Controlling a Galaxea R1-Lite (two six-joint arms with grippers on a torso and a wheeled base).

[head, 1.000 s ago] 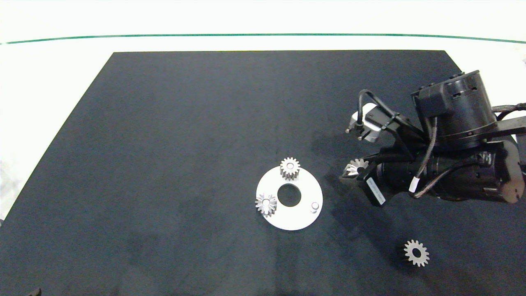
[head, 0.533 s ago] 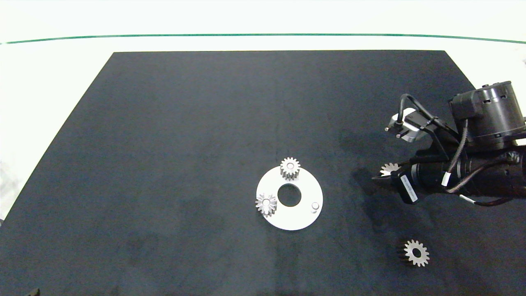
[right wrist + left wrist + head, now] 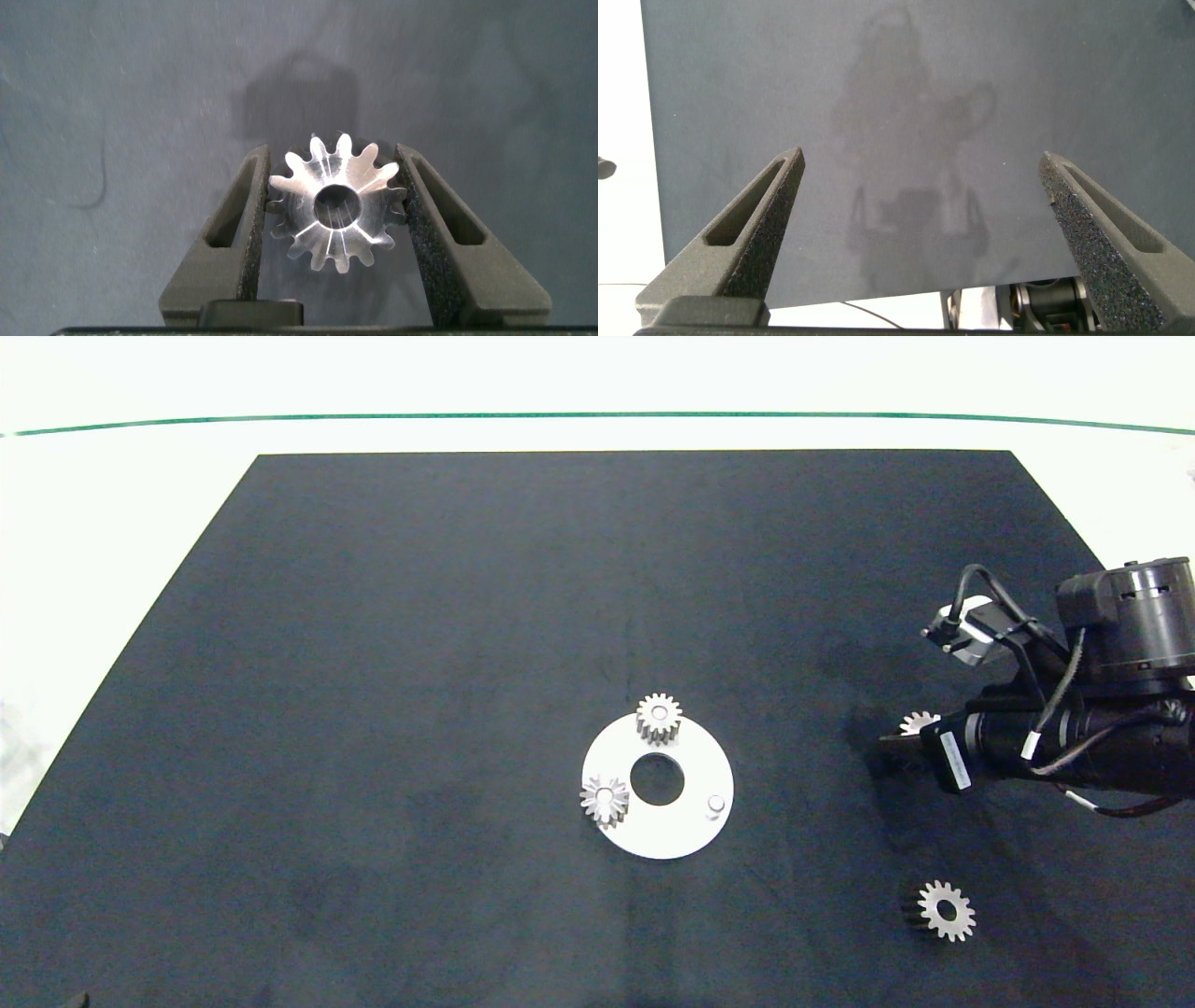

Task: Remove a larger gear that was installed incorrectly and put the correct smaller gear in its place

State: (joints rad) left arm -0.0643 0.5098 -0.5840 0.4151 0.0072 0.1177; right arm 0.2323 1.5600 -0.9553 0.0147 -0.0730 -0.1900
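The right tool (image 3: 332, 219) has its two fingers closed snugly on the larger gear (image 3: 334, 213), one pad pressed against the teeth on each side, the gear's face and centre hole turned toward the wrist camera. Seen from above, this tool (image 3: 904, 735) hangs over the dark mat (image 3: 467, 616) well to the right of the white disc (image 3: 686, 826), with only a sliver of that gear (image 3: 918, 721) showing at its tip.

On the disc, two gears sit on pegs: one (image 3: 659, 718) at the far edge and one (image 3: 605, 800) at the left edge, while a bare peg (image 3: 716, 804) stands at the disc's right side. The smaller gear (image 3: 946, 910) lies flat on the mat, well off to the disc's right and nearer the counter's front.

The left tool (image 3: 924, 196) is spread wide over bare mat, gripping nothing.
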